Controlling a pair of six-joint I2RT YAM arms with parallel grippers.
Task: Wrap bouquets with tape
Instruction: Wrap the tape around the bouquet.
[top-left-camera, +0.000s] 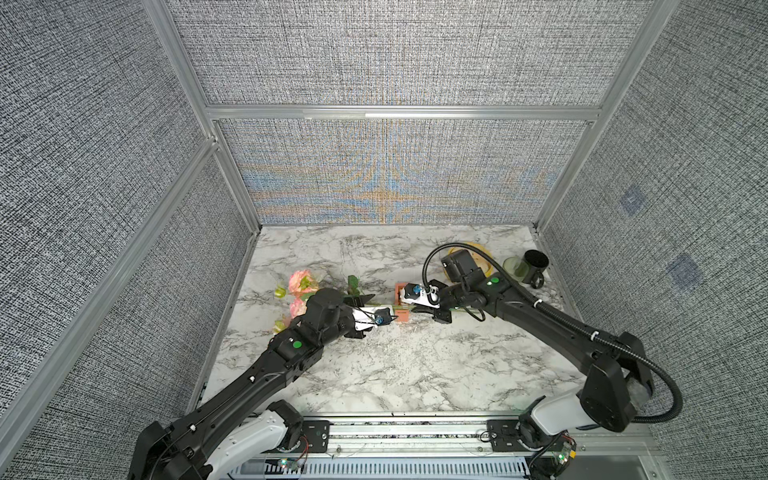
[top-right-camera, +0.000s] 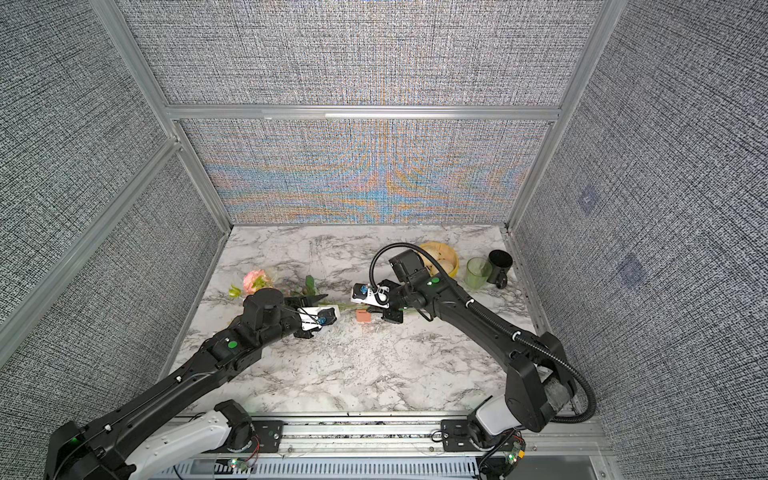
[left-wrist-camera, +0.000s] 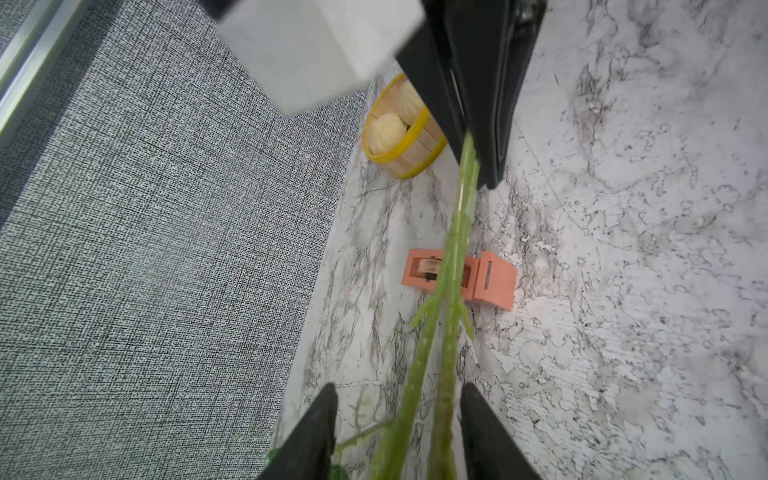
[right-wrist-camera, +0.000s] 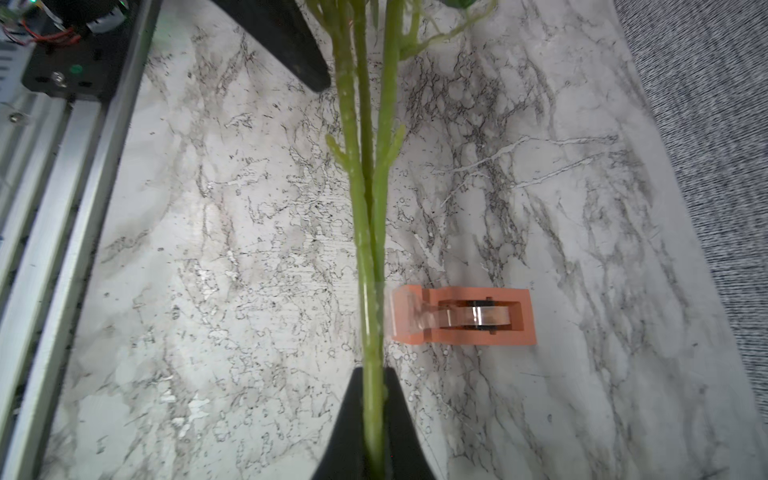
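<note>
The bouquets (top-left-camera: 301, 279) lie at the table's left with pink roses and green leaves, and their long green stems (right-wrist-camera: 365, 208) run rightward. My right gripper (right-wrist-camera: 373, 374) is shut on the stems near their far end. My left gripper (left-wrist-camera: 399, 395) is open, one jaw on each side of the stems (left-wrist-camera: 451, 257) and touching neither. The tape sits in a salmon-orange dispenser (top-left-camera: 401, 307) on the marble between the two grippers. In the left wrist view the stems cross over the dispenser (left-wrist-camera: 494, 282). In the right wrist view its cutter end (right-wrist-camera: 409, 316) lies right beside them.
A yellow steamer basket (top-right-camera: 442, 259) stands behind the right arm at the back right. A green cup (top-left-camera: 515, 268) and a black mug (top-left-camera: 536, 262) stand beside it. Grey fabric walls close three sides. A metal rail (top-left-camera: 407, 432) runs along the front edge.
</note>
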